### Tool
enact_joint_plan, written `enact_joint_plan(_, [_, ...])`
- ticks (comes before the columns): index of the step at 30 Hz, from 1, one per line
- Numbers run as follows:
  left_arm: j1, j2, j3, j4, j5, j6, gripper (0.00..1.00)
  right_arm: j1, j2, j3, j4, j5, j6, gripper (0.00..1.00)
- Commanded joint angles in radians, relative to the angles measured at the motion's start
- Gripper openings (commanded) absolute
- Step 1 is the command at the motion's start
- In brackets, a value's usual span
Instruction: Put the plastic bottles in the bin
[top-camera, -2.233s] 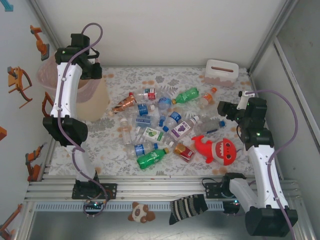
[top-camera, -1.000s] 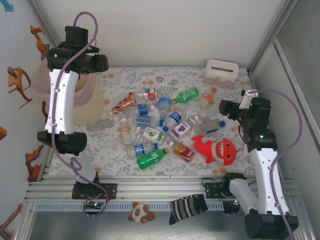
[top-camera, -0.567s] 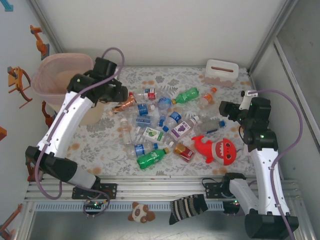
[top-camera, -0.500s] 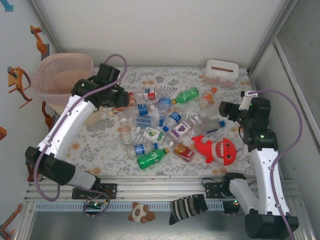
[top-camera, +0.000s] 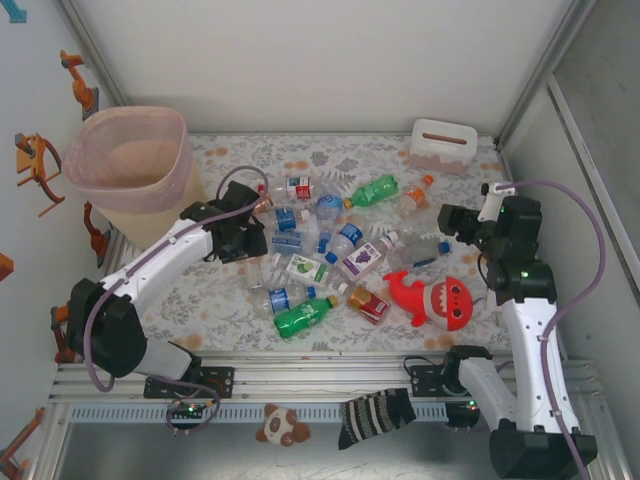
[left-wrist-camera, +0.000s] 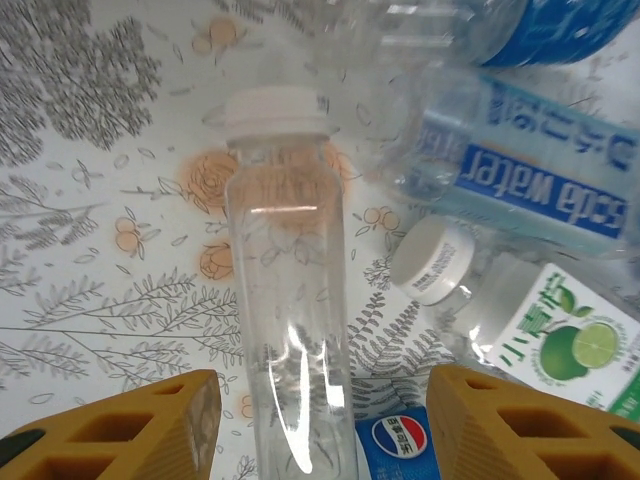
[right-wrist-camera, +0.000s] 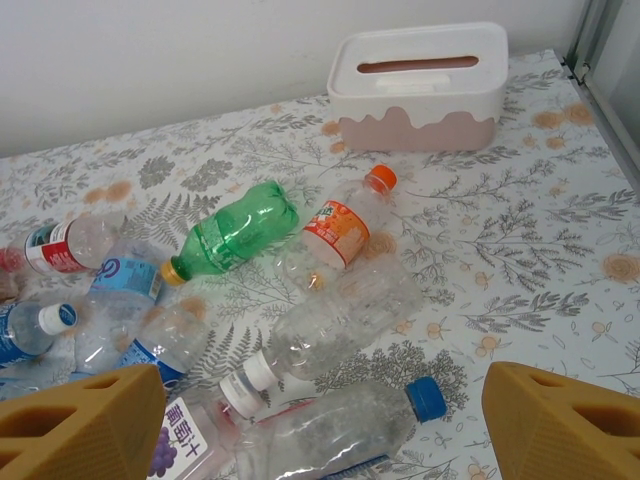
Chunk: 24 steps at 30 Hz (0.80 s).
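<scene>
Several plastic bottles lie in a heap on the floral mat. The pink bin stands at the far left. My left gripper is low over the heap's left edge. In the left wrist view it is open, its yellow fingers either side of a clear bottle with a white cap, with gaps on both sides. My right gripper hovers at the heap's right side, open, above a clear bottle with a blue cap. A green bottle lies beyond.
A red shark plush lies right of the heap. The white slotted box stands at the far right corner. A soda water bottle and a lime-labelled bottle crowd the clear bottle's right side.
My left arm has swung away from the bin and come down to the left edge of the bottle heap. The right arm has stayed where it was.
</scene>
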Motion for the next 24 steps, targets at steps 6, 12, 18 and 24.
enact_joint_plan(6, [-0.023, 0.083, -0.096, 0.098, 0.002, -0.081, 0.57, 0.010, -0.026, -0.010, -0.022, -0.003, -0.023, 0.82])
enact_joint_plan(12, [-0.026, 0.124, -0.115, 0.125, -0.009, -0.072, 0.52, 0.010, -0.033, -0.010, -0.033, 0.002, -0.033, 0.82])
enact_joint_plan(18, [-0.028, 0.127, -0.117, 0.133, -0.018, -0.069, 0.45, 0.009, -0.045, -0.008, -0.040, 0.004, -0.035, 0.82])
enact_joint_plan(24, [-0.028, 0.108, -0.107, 0.108, -0.032, -0.062, 0.41, 0.010, -0.055, -0.007, -0.045, 0.011, -0.037, 0.82])
